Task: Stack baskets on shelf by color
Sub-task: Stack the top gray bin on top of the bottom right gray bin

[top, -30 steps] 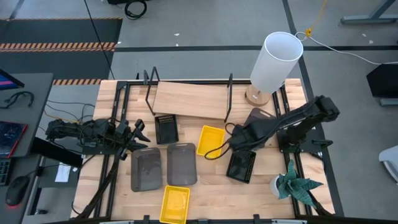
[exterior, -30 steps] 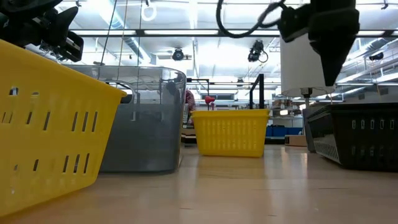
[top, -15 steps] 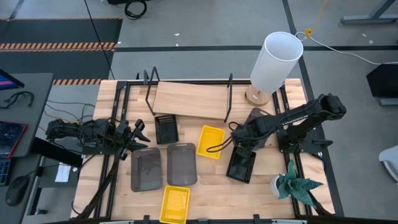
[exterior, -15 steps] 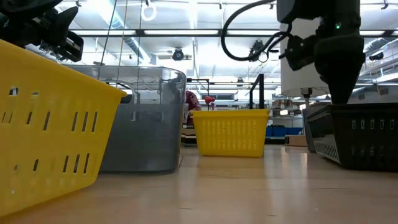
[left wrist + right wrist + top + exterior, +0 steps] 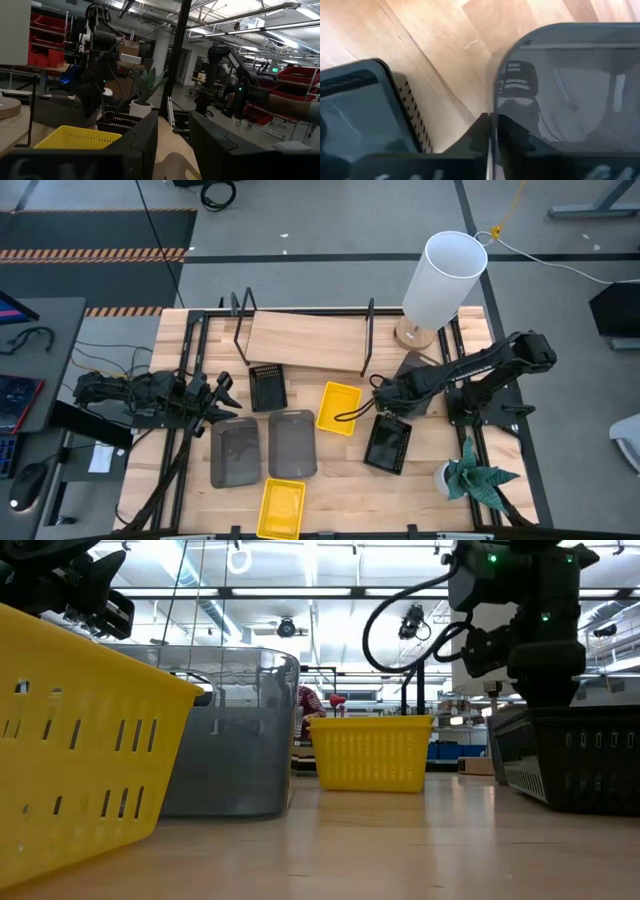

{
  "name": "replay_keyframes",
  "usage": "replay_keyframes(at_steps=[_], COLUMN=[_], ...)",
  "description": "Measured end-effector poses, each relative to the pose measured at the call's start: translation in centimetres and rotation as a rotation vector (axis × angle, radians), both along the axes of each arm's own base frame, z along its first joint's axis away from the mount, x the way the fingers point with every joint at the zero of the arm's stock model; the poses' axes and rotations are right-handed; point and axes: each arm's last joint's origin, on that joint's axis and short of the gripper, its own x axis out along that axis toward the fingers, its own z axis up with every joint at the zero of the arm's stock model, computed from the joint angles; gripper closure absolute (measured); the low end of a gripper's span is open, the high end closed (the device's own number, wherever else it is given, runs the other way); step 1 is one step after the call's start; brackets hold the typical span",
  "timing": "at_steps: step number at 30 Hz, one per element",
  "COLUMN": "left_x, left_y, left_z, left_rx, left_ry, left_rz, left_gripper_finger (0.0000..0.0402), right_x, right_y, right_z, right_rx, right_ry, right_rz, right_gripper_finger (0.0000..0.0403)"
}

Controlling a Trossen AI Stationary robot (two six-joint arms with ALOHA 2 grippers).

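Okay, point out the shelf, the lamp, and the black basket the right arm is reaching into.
shelf [image 5: 305, 340], high view, on the bare wooden plank.
lamp [image 5: 443, 280], high view, on the side of its white shade.
black basket [image 5: 387, 448], high view, on its floor, below the right gripper.

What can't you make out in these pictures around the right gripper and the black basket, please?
- Right gripper: in the high view the arm covers the fingertips, so a grip on the black basket cannot be confirmed.
- Right wrist view: the fingers fill the picture, so the basket's rim is unclear.
- Low view: the black basket is cut off by the picture's edge.
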Motion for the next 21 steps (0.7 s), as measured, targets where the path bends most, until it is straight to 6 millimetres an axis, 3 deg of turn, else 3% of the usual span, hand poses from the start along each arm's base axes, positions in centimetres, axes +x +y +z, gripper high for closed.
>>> replay_keyframes(at_steps=[2, 9, 21], left_x=[0.0, 0.0, 0.0], left_y=[0.0, 0.0, 0.0], left_z=[0.0, 0.0, 0.0], left_rx=[0.0, 0.0, 0.0], left_ry=[0.0, 0.0, 0.0], left_rz=[0.0, 0.0, 0.0], left_gripper_finger=[0.0284, 0.0284, 0.0284], right_x=[0.0, 0.5, 3.0], right_y=[0.0, 0.1, 1.8], right_z=[-0.1, 0.9, 8.1], right_rx=[-0.001, 0.001, -0.022], right_ry=[0.0, -0.016, -0.177], right_rz=[0.0, -0.002, -0.034], right_gripper_finger=[0.0392, 0.0398, 0.0401])
